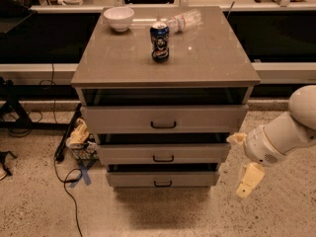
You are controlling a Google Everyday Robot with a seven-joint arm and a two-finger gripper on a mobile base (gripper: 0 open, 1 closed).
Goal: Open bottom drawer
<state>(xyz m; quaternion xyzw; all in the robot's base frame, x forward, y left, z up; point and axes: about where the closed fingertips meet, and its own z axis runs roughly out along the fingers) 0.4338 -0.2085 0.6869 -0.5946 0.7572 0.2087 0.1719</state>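
Note:
The bottom drawer is the lowest and narrowest of three grey-beige fronts on the cabinet. It has a small black bar handle at its middle. A dark gap shows above its front. My gripper is to the right of the cabinet, level with the middle and bottom drawers. It is open and empty, with one yellowish finger close to the middle drawer's right end and the other finger hanging lower. It touches no handle.
On the cabinet top stand a white bowl, a blue can and a plastic bottle lying on its side. A bag and cables lie on the floor at the left. Dark counters run behind.

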